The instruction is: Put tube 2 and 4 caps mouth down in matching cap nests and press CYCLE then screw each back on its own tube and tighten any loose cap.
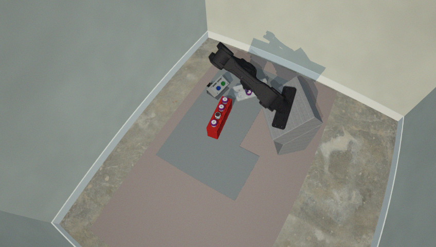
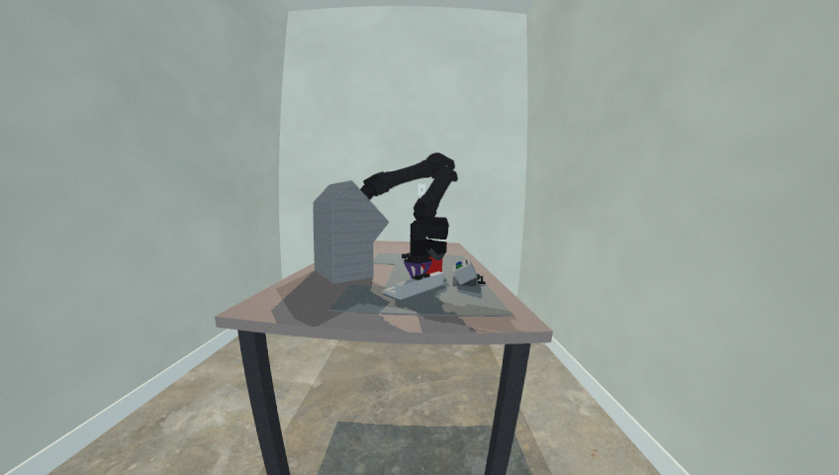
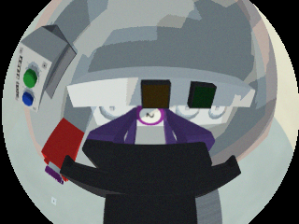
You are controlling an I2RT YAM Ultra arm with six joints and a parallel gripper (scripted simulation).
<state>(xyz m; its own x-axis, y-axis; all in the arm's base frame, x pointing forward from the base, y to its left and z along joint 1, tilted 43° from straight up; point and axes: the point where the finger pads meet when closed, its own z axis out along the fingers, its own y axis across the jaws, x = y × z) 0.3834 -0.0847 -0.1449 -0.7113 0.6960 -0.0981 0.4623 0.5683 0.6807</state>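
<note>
The red decapping station (image 1: 219,117) holds four tubes. The second tube from its near end (image 1: 217,115) stands open, and the other three carry purple caps. My gripper (image 3: 149,111) is shut on a purple cap (image 3: 149,116) with a white dot and holds it low over the white cap tray (image 1: 243,92). In the wrist view the cap is over the second nest from the left. In the exterior view the cap (image 2: 418,268) hangs just above the tray (image 2: 414,286). The tray console's amber lamp (image 3: 155,93) and green lamp (image 3: 202,95) both look dark.
The small grey desk (image 1: 217,85) with the blue key (image 1: 218,88) and the green key (image 1: 223,83) stands beside the tray, and also shows in the wrist view (image 3: 34,84). A tall grey block (image 1: 290,117) carries the arm's base.
</note>
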